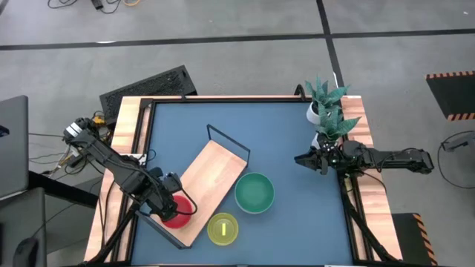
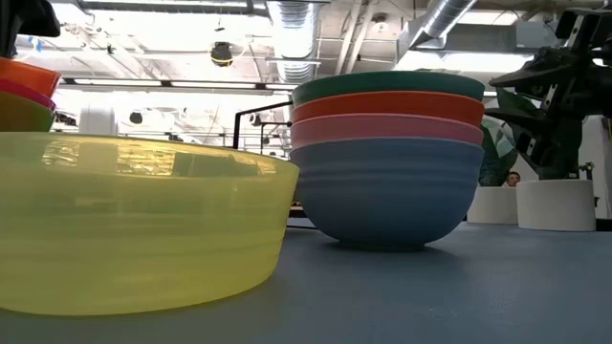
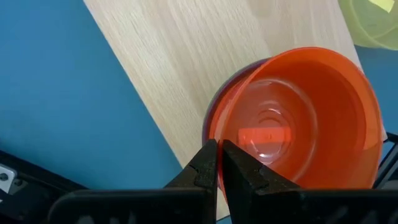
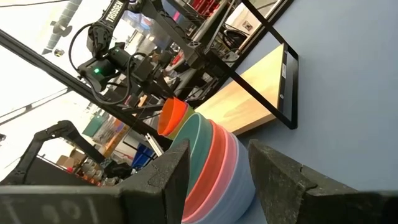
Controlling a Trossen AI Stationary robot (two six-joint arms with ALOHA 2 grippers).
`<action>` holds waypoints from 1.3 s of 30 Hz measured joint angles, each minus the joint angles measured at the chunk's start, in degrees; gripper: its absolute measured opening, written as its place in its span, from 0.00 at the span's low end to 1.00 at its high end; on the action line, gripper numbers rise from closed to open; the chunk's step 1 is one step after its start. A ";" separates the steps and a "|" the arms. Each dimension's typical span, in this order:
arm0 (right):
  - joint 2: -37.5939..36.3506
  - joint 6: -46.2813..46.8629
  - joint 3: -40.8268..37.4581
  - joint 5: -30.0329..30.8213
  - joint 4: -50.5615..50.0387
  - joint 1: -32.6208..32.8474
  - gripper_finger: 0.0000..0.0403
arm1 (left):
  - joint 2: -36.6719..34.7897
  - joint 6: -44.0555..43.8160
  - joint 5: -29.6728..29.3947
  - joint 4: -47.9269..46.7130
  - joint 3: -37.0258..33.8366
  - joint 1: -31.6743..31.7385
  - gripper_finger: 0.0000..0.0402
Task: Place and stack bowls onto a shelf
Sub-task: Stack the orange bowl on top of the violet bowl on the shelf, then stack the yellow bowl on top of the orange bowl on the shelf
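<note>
A small orange bowl [image 3: 298, 118] tops a short stack of small bowls, with pink and lime ones below it [image 2: 17, 105], on the near-left end of the light-wood shelf [image 1: 215, 174]. My left gripper [image 3: 219, 155] is shut at this bowl's rim. Several larger bowls, teal on top [image 1: 254, 191], are nested on the tabletop by the shelf's right side. A yellow bowl [image 1: 223, 228] rests on its base near the table's near edge. My right gripper [image 1: 303, 159] waits open over the table's right side, pointing left. My left gripper holds the orange bowl by its rim [image 3: 210, 138], on the side toward the table's left. The rim runs into the thin slit between the two fingers, one outside the wall and one inside. The fingers point nearly straight down. The bowl sits tilted in the bowls beneath it.
A white pot with a green plant [image 1: 326, 111] stands at the table's far right corner, close behind my right arm. The shelf's black wire frame [image 1: 228, 142] rises at the board's far end. Bare blue tabletop [image 1: 282, 133] lies between shelf and plant.
</note>
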 joint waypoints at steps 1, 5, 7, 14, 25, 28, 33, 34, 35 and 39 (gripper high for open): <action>-0.01 0.00 0.00 0.04 0.00 0.01 0.47 | 0.00 0.37 0.26 0.00 0.00 0.00 0.01; -0.01 0.00 0.02 0.95 0.00 0.00 0.47 | 0.00 1.75 1.31 0.07 0.00 0.00 0.10; -0.02 0.00 0.02 1.07 0.00 -0.11 0.47 | 0.00 1.84 1.33 0.03 0.00 0.00 0.16; -0.02 0.03 0.02 1.09 -0.02 -0.11 0.47 | 0.00 0.28 1.25 -0.56 2.50 0.01 0.37; -0.01 0.05 0.02 1.12 -0.02 -0.11 0.47 | 3.08 1.55 -9.22 22.92 4.52 2.23 0.46; 0.00 0.07 0.02 1.14 -0.04 -0.10 0.47 | 7.57 7.04 -6.26 29.23 4.46 5.09 0.46; -0.01 0.13 0.02 1.11 -0.04 -0.09 0.47 | 16.36 17.42 0.88 38.26 4.48 10.08 0.45; -0.02 0.23 0.02 1.11 -0.04 -0.09 0.47 | 17.79 19.28 1.92 39.51 4.48 10.96 0.45; -0.01 0.29 0.02 1.11 -0.04 -0.09 0.47 | 19.06 21.36 2.97 40.47 4.48 11.87 0.45; -0.02 1.48 0.02 1.11 -0.08 -0.09 0.47 | 23.18 28.23 6.59 43.25 4.76 14.68 0.45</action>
